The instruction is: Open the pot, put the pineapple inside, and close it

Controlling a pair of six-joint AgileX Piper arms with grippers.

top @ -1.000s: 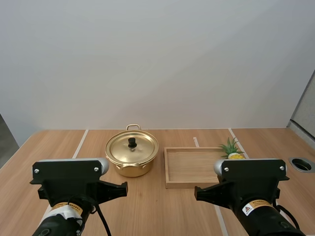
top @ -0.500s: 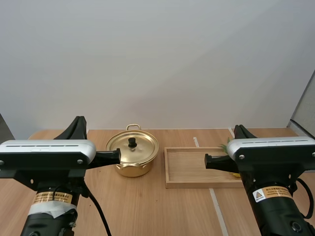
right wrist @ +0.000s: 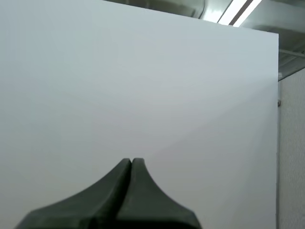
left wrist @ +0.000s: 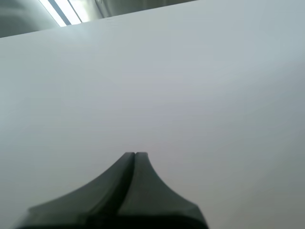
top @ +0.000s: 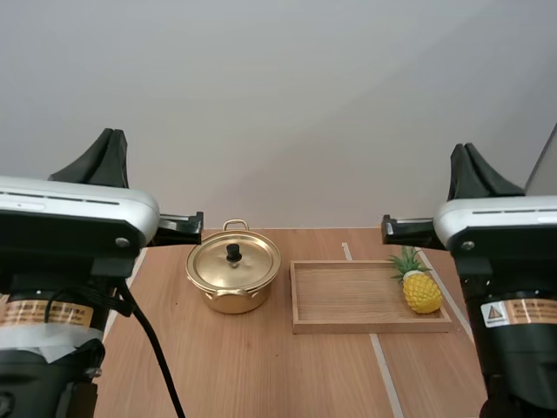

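On the table, the tray sits right of centre, the lidded pot off its left edge and the pineapple at its right end. The left gripper and right gripper hover closed and empty. Opening is not yet begun; later, one must likely descend and open over the knob.

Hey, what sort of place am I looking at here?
Probably a robot test bench rather than a kitchen: a wooden table marked with pale lines, holding just a lidded gold pot, a wooden tray and a small pineapple, laid out like props.
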